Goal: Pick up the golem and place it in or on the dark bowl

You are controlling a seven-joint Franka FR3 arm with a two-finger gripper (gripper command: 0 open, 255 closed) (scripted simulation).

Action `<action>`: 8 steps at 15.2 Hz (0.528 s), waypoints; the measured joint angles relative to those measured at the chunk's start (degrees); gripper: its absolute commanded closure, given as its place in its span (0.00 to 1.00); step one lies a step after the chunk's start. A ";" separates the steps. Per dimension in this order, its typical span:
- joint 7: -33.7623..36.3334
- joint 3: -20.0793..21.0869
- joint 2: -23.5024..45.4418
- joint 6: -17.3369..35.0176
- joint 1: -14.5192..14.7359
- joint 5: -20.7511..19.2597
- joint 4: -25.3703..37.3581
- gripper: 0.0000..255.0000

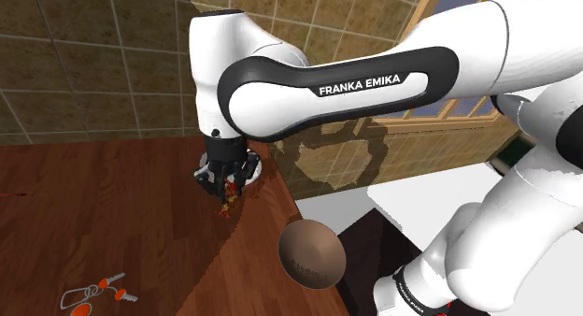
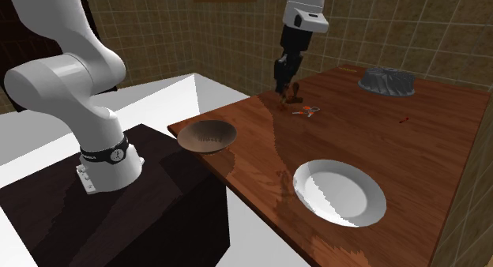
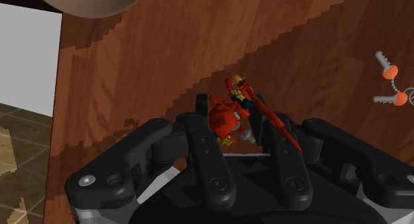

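The golem (image 3: pixel 224 120) is a small red and yellow figure. My gripper (image 3: pixel 230 110) is shut on it, one black finger pressed against each of its sides. In the shoulder view the gripper (image 1: pixel 227 177) points down at the wooden table, and the golem (image 1: pixel 227 204) hangs from its tips close to the surface. I cannot tell whether the golem touches the wood. The dark bowl (image 1: pixel 311 253) is brown and stands at the table's edge nearest the stand. In the second exterior view it (image 2: pixel 207 136) lies left of and nearer than the gripper (image 2: pixel 286 85).
Orange-headed keys (image 2: pixel 306 110) lie on the wood well apart from the golem (image 2: pixel 289 92). A white bowl (image 2: pixel 340 190) sits near the table's front edge and a grey fluted pan (image 2: pixel 387 81) at the back. A white counter (image 1: pixel 420 188) adjoins the table (image 1: pixel 112 221).
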 measured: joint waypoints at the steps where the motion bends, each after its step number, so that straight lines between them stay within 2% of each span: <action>1: -0.92 -0.11 -2.26 0.01 -0.43 1.01 -2.09 1.00; 8: -7.73 -2.23 -19.83 1.66 -1.06 8.29 -20.15 1.00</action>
